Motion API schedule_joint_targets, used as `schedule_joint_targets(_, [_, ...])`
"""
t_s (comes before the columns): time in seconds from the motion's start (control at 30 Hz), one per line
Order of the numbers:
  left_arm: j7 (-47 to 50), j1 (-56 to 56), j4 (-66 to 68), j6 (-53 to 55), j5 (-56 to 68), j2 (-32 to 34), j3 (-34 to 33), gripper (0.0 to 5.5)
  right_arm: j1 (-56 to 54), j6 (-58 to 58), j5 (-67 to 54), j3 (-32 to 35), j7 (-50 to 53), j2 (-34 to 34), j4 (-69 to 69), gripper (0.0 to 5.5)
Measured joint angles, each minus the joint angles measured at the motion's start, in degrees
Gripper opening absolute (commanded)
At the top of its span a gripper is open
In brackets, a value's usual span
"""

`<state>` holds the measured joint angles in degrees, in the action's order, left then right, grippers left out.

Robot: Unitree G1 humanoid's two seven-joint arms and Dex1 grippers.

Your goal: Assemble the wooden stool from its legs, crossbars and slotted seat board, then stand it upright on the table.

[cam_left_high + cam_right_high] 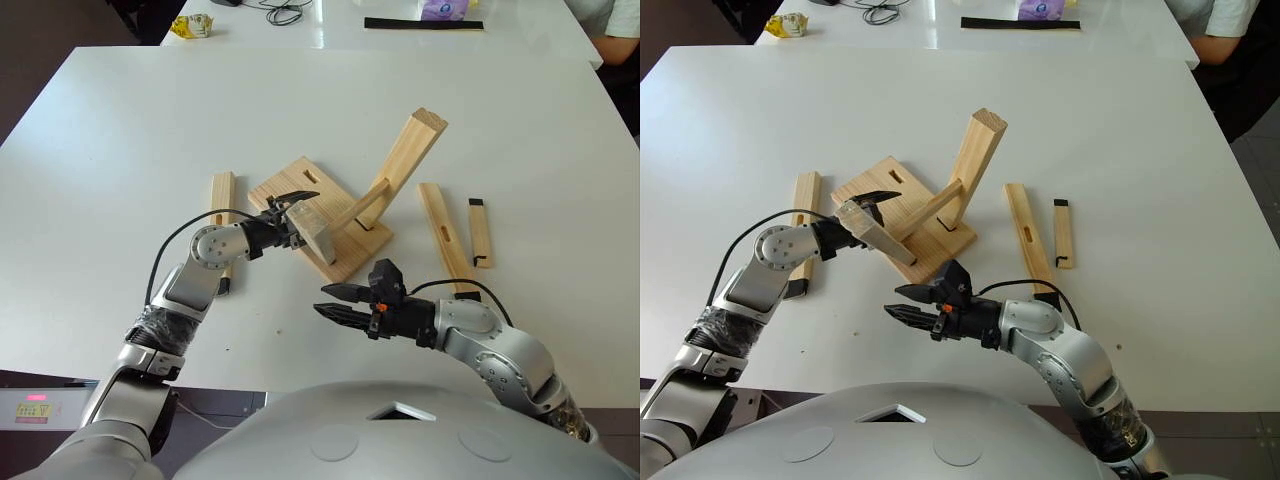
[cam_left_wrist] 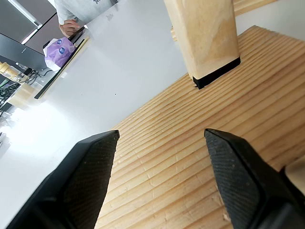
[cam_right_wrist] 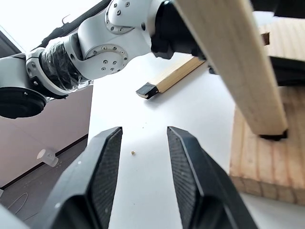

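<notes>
Your head view finds the seat board lying mid-counter, a far leg and a near leg slanting out of it, and a loose leg to its left. Your left wrist view adds that the left claw is spread wide over the board, holding nothing. Your right wrist view shows the right claw parted and empty, by the near leg's foot in its slot.

Seat board between loose legs
</notes>
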<state>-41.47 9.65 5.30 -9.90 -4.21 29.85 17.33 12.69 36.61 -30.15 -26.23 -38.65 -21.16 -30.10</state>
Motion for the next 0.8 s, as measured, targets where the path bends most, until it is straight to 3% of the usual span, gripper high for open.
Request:
schedule_joint_targets(0.43, [0.5,0.0,-0.2,0.6,-0.1,-0.5,0.1,3.31,-2.9,-0.5,5.6,-1.3,9.2,7.7,8.4,1.72])
schedule_joint_targets(0.8, [1.5,-0.9,-0.6,0.4,-0.1,-0.5,0.0,3.31,0.4,1.8,3.7,-1.4,6.6,2.9,2.7,1.72])
